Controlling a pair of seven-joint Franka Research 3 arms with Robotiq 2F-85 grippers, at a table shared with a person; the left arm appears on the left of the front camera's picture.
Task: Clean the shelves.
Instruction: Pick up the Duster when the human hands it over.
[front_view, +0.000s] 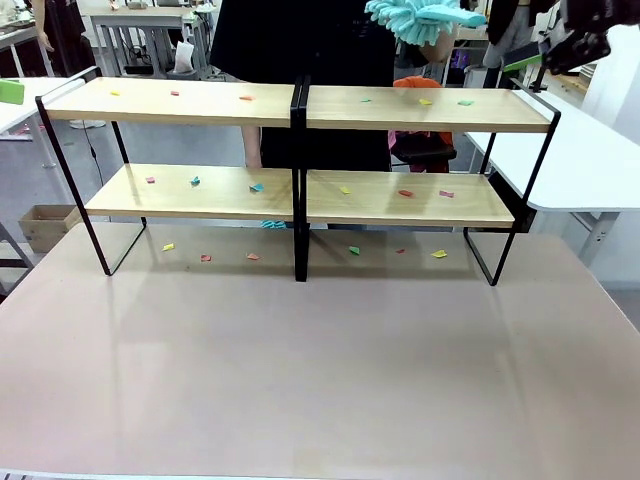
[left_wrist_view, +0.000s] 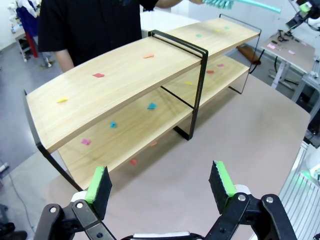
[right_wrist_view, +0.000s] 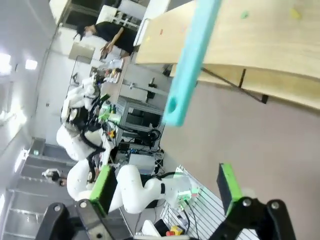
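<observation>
Shelves (front_view: 180, 100) stand across the far half of the table (front_view: 320, 380), with bright paper scraps (front_view: 257, 187) dotted over both tiers. The left gripper (left_wrist_view: 160, 176) hangs wide open and empty above the table, off the rack's left end. The right gripper (right_wrist_view: 167, 185) gapes wide too, holding nothing, with the teal duster handle (right_wrist_view: 192, 55) just ahead of its jaws.

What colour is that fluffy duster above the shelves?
Turquoise; the duster shows best in the front view.
</observation>
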